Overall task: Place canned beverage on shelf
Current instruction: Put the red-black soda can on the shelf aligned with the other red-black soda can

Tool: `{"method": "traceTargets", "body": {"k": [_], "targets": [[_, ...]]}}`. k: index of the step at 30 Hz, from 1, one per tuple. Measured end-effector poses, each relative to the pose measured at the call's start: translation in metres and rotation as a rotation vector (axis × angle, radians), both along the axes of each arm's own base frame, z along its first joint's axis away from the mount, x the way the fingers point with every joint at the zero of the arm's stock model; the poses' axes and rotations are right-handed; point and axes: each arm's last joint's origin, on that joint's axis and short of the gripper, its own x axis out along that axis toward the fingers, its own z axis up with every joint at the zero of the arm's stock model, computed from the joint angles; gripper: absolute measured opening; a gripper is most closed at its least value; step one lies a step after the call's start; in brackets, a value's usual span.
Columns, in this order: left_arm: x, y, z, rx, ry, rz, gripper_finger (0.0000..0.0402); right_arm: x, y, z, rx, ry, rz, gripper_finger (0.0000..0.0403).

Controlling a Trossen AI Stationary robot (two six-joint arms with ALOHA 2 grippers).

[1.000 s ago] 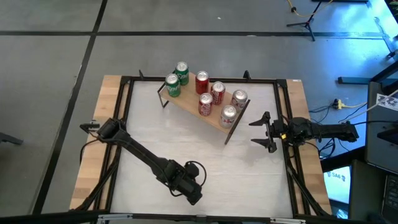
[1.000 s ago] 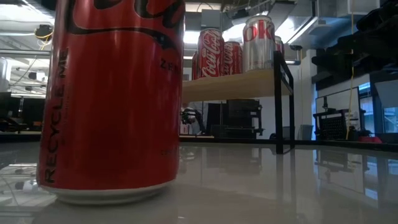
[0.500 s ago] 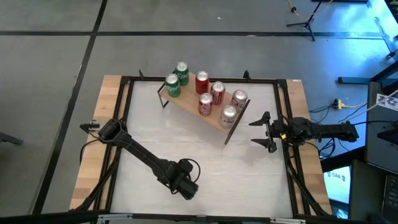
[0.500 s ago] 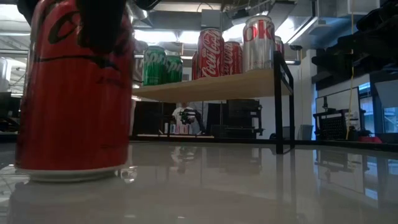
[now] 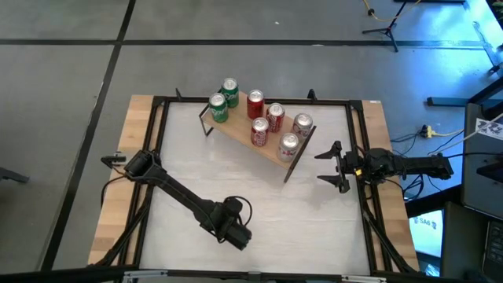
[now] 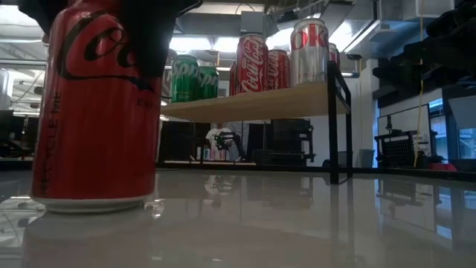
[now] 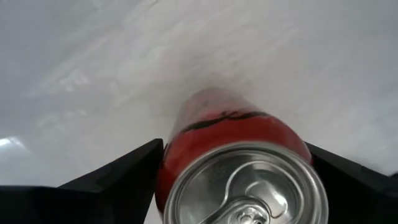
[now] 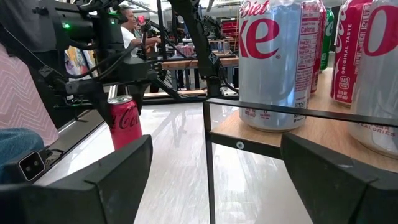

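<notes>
Toward six o'clock on the glossy white table top (image 5: 259, 192), the left gripper (image 5: 236, 233) stands over a red Coca-Cola can (image 6: 97, 112), one dark finger on each side of it in the left wrist view, jaws closing on the can; the can (image 7: 239, 165) stands upright, its base on the surface. At three o'clock the right gripper (image 5: 339, 167) waits just inside the table's edge with its jaws spread wide, holding nothing. The shelf (image 5: 263, 145), a light-wood board on thin black legs, sits at twelve o'clock, set at a slant, and carries seven cans: two green cans (image 5: 224, 100) at its eleven o'clock end, red Coca-Cola cans in the middle, silver Diet Coke cans (image 5: 295, 132) at the end nearest the right gripper. The table has a black frame and bare wood strips (image 5: 118, 181) along both sides, and its sheen mirrors the shelf legs in the low view. Around it lies a grey floor (image 5: 71, 71); beyond, the room shows benches, equipment racks and a person (image 8: 129, 34) far off
</notes>
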Motion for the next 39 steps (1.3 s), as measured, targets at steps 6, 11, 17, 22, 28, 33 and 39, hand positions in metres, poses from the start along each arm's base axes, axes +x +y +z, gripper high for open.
{"method": "traceTargets", "body": {"k": [6, 11, 17, 22, 28, 33, 39], "targets": [[0.000, 0.000, 0.000, -0.016, -0.005, 0.092, 0.0332, 0.000, 0.000, 0.000, 0.000, 0.000, 0.000, 0.0349], [-0.001, 0.000, 0.000, -0.016, 0.002, 0.096, 0.0331, 0.000, 0.000, 0.000, 0.000, 0.000, 0.000, 0.0349], [-0.002, 0.000, 0.000, -0.025, 0.023, 0.093, 0.0322, 0.000, 0.000, 0.000, 0.000, 0.000, 0.000, 0.0349], [-0.002, 0.000, 0.000, -0.026, 0.022, 0.092, 0.0289, 0.000, 0.000, 0.000, 0.000, 0.000, 0.000, 0.0349], [-0.002, 0.001, 0.001, -0.023, 0.018, 0.056, 0.0285, 0.000, 0.000, 0.000, 0.000, 0.000, 0.000, 0.0349], [0.002, 0.006, 0.005, -0.012, 0.019, -0.020, 0.0285, 0.000, 0.000, 0.000, 0.000, 0.000, 0.000, 0.0349], [0.010, 0.015, 0.026, 0.006, 0.004, -0.160, 0.0285, 0.000, 0.000, 0.000, 0.000, 0.000, 0.000, 0.0349]]}}
